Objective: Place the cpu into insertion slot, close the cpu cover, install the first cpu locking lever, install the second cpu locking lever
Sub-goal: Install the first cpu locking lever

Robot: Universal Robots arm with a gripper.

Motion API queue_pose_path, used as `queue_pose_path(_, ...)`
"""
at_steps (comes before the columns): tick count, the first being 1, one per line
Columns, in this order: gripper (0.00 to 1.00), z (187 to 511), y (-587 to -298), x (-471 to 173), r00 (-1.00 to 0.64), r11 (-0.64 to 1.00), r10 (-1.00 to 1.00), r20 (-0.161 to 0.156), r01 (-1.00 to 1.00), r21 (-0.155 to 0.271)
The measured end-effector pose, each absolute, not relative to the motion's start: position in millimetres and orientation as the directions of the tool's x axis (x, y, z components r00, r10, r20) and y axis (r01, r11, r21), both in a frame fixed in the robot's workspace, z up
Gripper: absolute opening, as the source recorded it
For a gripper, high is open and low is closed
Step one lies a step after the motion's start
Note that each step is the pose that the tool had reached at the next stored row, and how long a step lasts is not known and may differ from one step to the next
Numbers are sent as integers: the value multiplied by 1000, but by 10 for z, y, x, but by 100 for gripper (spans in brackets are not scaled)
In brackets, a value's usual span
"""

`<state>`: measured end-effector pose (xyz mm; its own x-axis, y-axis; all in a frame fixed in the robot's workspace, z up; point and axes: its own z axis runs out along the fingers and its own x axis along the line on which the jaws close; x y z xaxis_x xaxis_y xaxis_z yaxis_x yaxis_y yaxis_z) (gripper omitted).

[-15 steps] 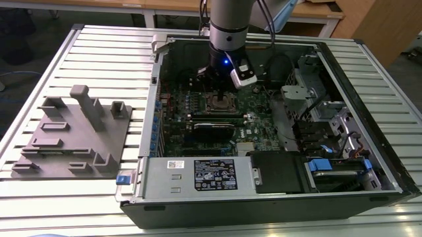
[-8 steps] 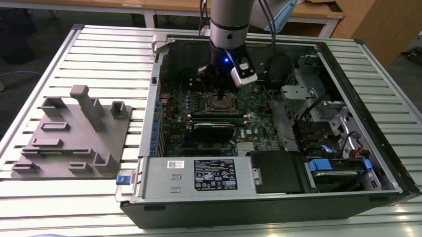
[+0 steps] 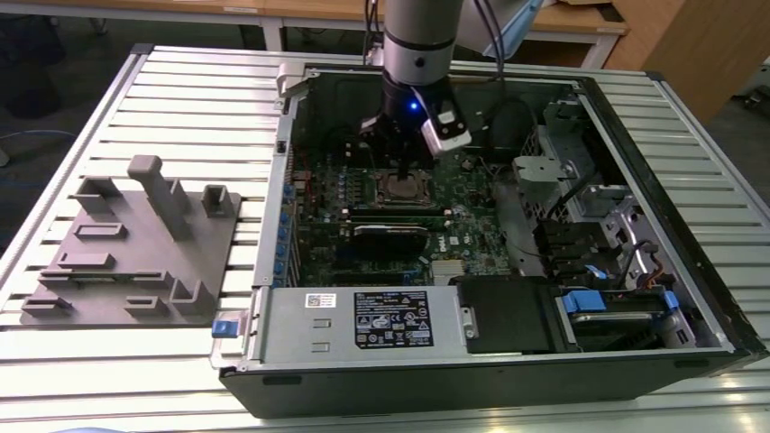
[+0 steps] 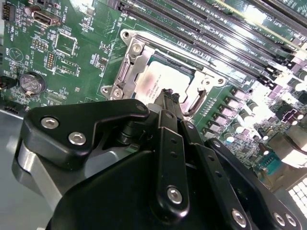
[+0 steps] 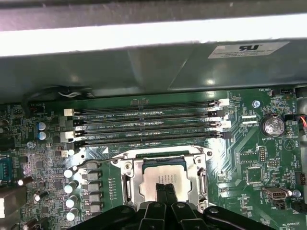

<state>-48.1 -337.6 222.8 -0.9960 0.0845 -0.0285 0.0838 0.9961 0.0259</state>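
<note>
Where the exterior view shows the arm [image 3: 417, 45] reaching into the open case [image 3: 481, 388], the gripper [image 3: 401, 176] stands over the slot [image 3: 407, 192] near the board's [image 3: 470, 212] middle. In the second wrist view the cpu [image 4: 158, 79] lies flat in the slot [image 4: 144, 64], the cover [image 4: 125, 76] down around it, straight below the fingertips [image 4: 165, 96], which are pressed together on nothing. In the first wrist view those tips [image 5: 159, 181] seem to touch the cpu's [image 5: 163, 171] face.

The fingers [image 3: 401, 171] hang over the cpu [image 3: 407, 190] inside the case [image 3: 506, 386].
</note>
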Motion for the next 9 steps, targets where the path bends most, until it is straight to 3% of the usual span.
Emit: queue_pose_path(9,11,2361,-3376,-481,-996,996,85,-29,84,26)
